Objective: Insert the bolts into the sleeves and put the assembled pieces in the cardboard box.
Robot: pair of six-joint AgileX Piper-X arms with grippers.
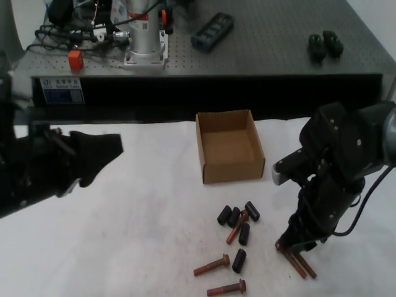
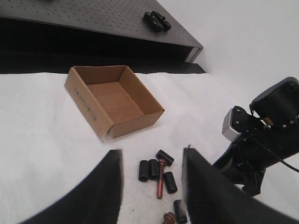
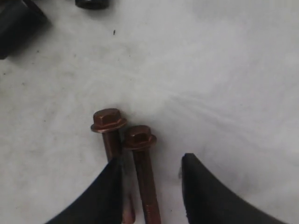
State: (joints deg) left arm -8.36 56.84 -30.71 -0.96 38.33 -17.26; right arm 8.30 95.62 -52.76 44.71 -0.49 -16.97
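Poised near the table's [image 1: 142,235] front right corner, right jaws apart astride one of two touching bolts [image 3: 139,139], probably to lift it; left jaws apart, parked near left edge; sleeves [image 1: 244,234] loose before cardboard box [image 1: 232,168]

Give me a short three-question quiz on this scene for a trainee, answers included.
1. True or false: the cardboard box already holds an assembled piece.
2. The right gripper hangs over: A) a screwdriver; B) two bolts lying side by side; C) the box.
3. Fill in: the left gripper is ____ (open or shut).
Key: 1 false; 2 B; 3 open.
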